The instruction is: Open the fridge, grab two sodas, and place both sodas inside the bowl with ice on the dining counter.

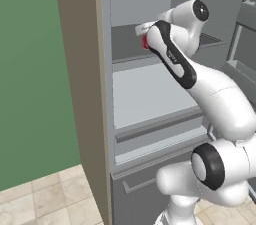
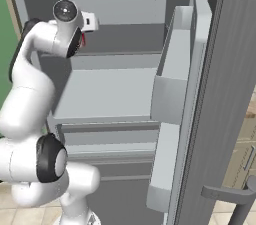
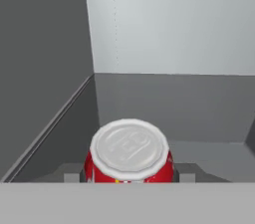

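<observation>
The fridge (image 1: 150,94) stands open, its door (image 2: 220,99) swung wide to the right with pale bins on the inner side. The arm reaches into the upper shelf (image 1: 130,39). In the hand view the pincer (image 3: 128,177) has a finger tip (image 3: 72,177) on the left of the red soda can (image 3: 129,153) and the other on its right, jaws clamped on it. The can sits upright between the fingers, silver top facing the camera, the shelf's grey back wall well beyond it.
</observation>
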Robot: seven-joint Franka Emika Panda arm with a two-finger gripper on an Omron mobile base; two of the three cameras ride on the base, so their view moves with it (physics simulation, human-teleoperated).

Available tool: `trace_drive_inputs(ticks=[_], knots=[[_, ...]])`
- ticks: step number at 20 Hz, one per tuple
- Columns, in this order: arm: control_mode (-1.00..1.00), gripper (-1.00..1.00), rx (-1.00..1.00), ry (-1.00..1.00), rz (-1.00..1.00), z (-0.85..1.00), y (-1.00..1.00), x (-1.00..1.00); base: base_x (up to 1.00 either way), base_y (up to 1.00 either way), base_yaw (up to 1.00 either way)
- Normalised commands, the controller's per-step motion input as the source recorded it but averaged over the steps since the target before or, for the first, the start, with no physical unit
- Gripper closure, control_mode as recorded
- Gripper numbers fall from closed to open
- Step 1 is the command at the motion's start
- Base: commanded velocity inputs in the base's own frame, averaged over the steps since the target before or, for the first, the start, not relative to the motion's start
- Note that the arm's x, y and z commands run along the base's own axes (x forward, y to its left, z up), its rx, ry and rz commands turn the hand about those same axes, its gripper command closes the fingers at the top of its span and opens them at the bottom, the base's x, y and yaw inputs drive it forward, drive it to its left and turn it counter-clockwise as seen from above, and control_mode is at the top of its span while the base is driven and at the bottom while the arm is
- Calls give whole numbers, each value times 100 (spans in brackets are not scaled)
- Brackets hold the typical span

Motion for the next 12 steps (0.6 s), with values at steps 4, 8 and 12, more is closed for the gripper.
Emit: trace_drive_inputs(ticks=[4, 8, 12], knots=[[-100, 100, 1, 0, -1, 11, -17, -100, 0, 0, 0], [-100, 100, 2, 0, -3, 10, -20, -100, 0, 0, 0], [-100, 100, 1, 0, -6, 8, -15, -100, 0, 0, 0]])
